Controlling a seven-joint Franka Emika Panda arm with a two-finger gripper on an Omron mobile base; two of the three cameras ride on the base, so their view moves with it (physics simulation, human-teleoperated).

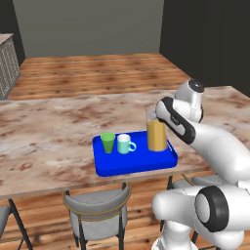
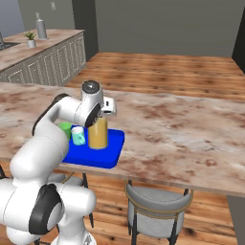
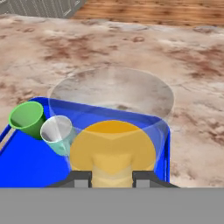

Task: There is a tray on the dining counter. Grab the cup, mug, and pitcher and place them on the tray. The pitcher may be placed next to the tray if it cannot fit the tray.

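Three vessels stand on the tray at the counter's near edge: cup, mug, pitcher. The pitcher, clear rigid glass showing orange-yellow liquid, is probably heavy, slick and breakable; its handle looks the best hold. The pincer is narrowed on that handle.

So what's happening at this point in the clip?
The white arm's gripper has its jaws closed on the handle of the clear glass pitcher of orange liquid, which stands at the right end of the bright blue tray on the marbled dining counter. The green handleless cup and teal mug already sit upright on the tray beside it.
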